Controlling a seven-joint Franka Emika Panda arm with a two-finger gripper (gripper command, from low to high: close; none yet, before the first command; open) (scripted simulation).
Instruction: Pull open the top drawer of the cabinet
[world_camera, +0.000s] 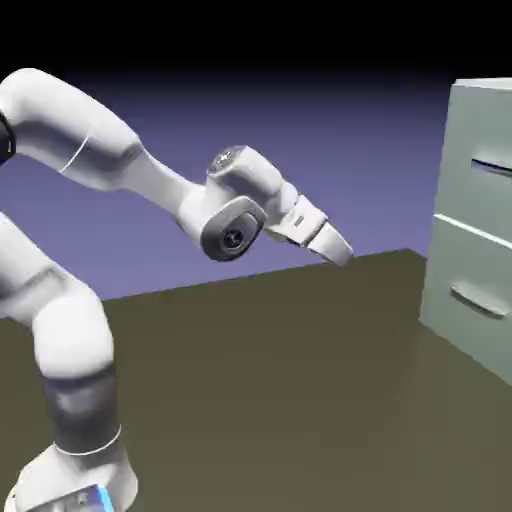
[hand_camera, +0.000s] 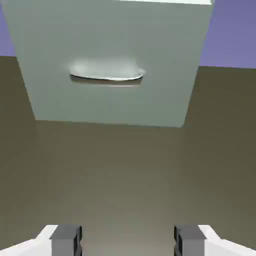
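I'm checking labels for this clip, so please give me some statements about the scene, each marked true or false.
1. The gripper is open, with nothing between its fingertips. True.
2. The gripper is closed on the handle of the top drawer. False: it is apart from the cabinet.
3. The exterior view shows two drawer fronts, one above the other. True.
4. The top drawer is pulled far out. False: its front looks shut, roughly in line with the lower drawer front.
5. The lower drawer front has no handle. False: a bar handle runs across it.
6. The cabinet is at the exterior view's right. True.
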